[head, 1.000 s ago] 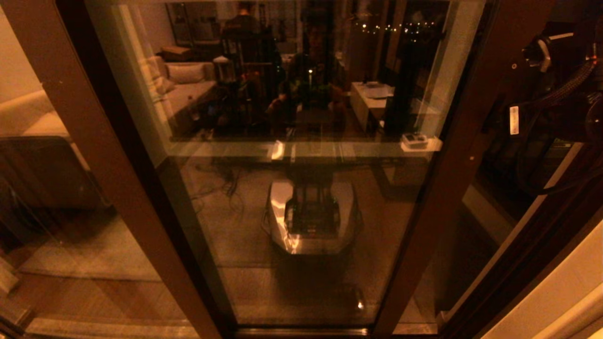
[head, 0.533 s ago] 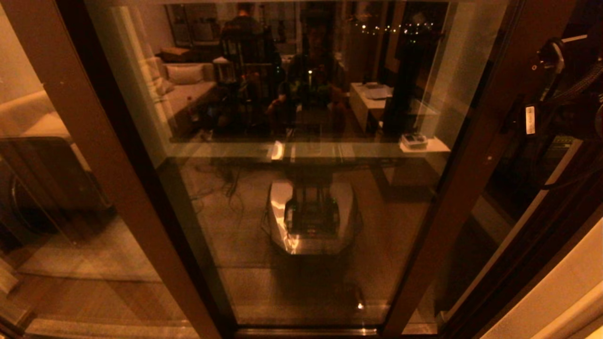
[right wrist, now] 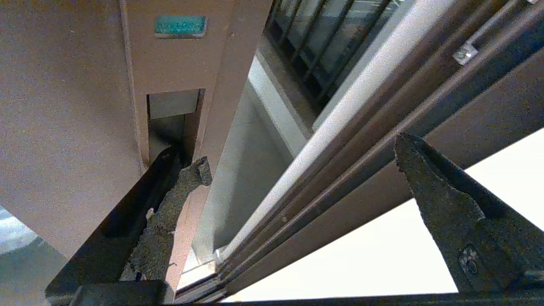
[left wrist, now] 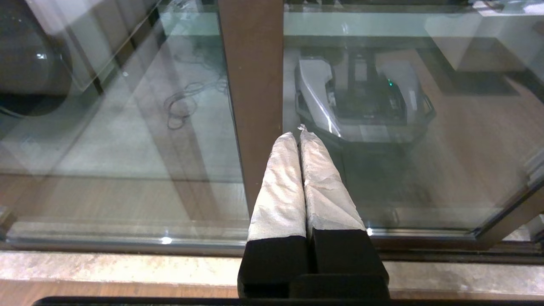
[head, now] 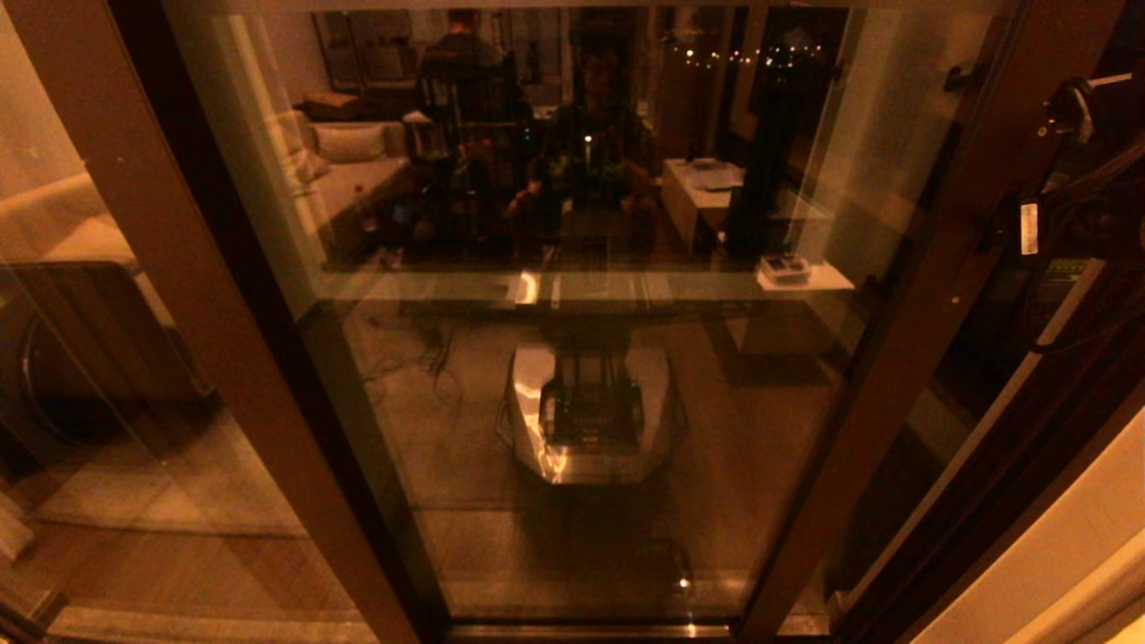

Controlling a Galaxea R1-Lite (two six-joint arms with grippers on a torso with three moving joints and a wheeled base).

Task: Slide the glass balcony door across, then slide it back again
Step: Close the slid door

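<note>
The glass balcony door [head: 581, 402] fills the head view, its pane mirroring the room and my base. Its handle upright [head: 903, 340] slants down the right side and carries a white label [head: 1029, 228]. In the right wrist view that upright [right wrist: 68, 127] shows a green label [right wrist: 180, 26] and the recessed handle [right wrist: 174, 123]. My right gripper [right wrist: 302, 151] is open, with one finger [right wrist: 170, 212] reaching into the recess and the other finger [right wrist: 446, 204] far off over the jamb. My left gripper [left wrist: 297, 134] is shut on nothing, low before another brown upright [left wrist: 250, 85].
A brown door jamb with tracks [right wrist: 340, 140] runs beside the handle upright, with a narrow gap between them. A black barred railing [right wrist: 314, 51] shows through that gap. A pale wall [head: 1055, 555] lies at the right. A stone sill [left wrist: 127, 267] runs along the floor track.
The door's handle upright has slid to the right together with my right arm, and the gap to the jamb has narrowed. The left upright has not moved.
</note>
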